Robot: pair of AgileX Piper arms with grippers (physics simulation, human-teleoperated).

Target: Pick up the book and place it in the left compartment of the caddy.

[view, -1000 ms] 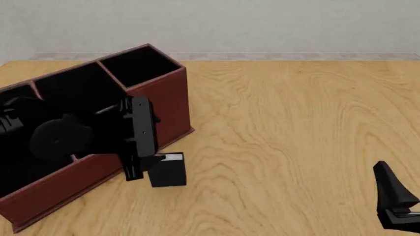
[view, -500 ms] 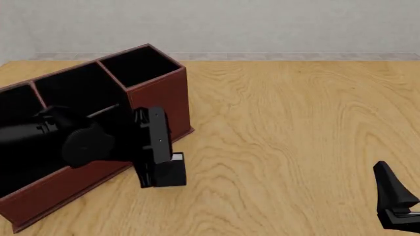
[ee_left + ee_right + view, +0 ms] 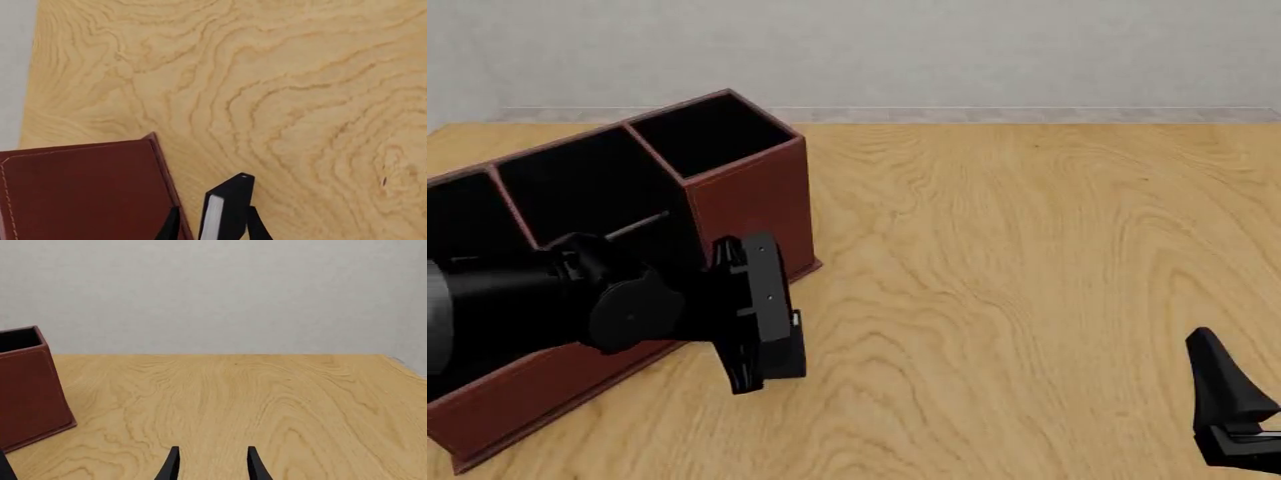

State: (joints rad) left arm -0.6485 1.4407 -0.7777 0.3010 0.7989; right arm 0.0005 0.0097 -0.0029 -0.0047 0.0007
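The small black book stands on edge on the table just off the caddy's near right corner. My left gripper is low over it, and the arm lies across the caddy. In the left wrist view the book shows its white page strip. It sits between the open fingers of the left gripper, with a gap on the page side. The caddy wall is right beside it. The left compartment is partly hidden by the arm. My right gripper is open and empty at the near right, as the right wrist view also shows.
The caddy's tall square bay is at its far right end, and the corner also shows in the right wrist view. Bare wooden table stretches to the right of the book. A grey wall lies behind the table.
My left arm has swung right and down, so the gripper now straddles the book. The book and the right arm have not moved.
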